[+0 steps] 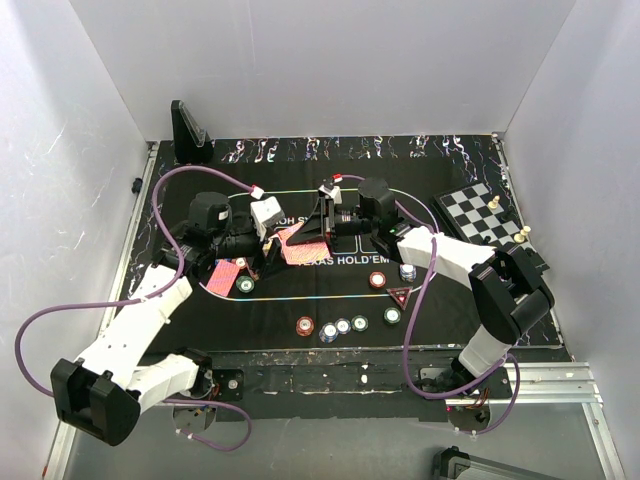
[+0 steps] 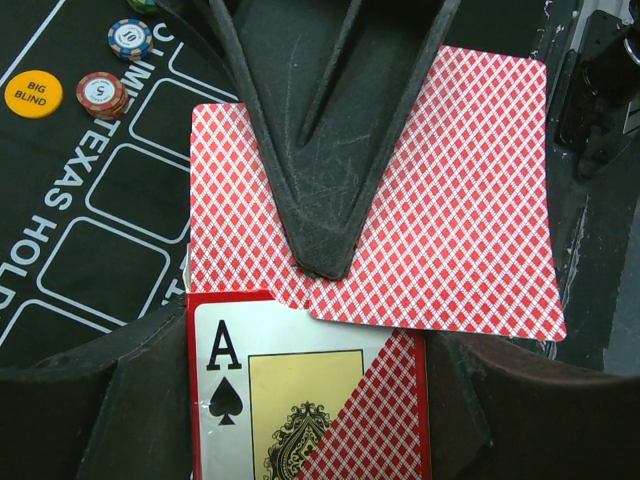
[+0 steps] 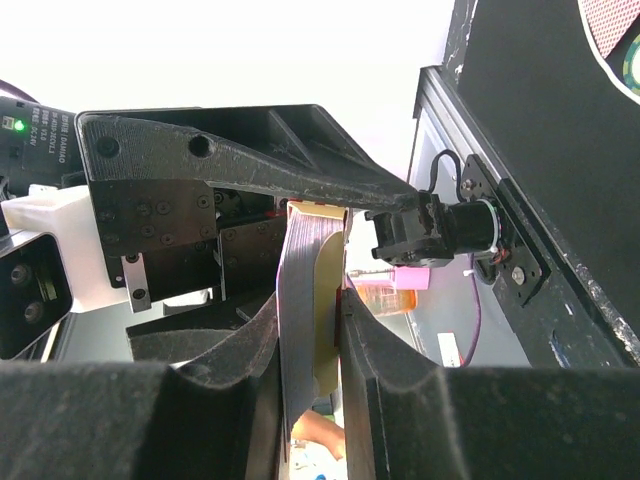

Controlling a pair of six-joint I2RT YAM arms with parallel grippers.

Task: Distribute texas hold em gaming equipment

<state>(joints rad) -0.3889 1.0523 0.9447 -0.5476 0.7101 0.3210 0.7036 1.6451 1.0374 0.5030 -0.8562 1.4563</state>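
"TEXAS HOLD" printed on black mat (image 2: 90,250). On the mat: "BIG BLIND" on orange chip (image 2: 33,93), "5" on red chip (image 2: 101,93), "10" on blue chip (image 2: 130,39). "A" plus spade on card pack (image 2: 270,390).

Cards (image 1: 300,246) mid-table, chessboard (image 1: 478,212) to their right, chips (image 1: 343,326) in front.

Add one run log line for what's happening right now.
step: dealing | left claw: shut on ace-of-spades card box | right claw: shut on red-backed card | poker chips: lying on hold'em mat

Left arm (image 1: 140,325) and right arm (image 1: 455,258) crowd the centre of the black printed mat (image 1: 270,322); small round poker chips (image 1: 343,326) line its near edge. Far strip passable.
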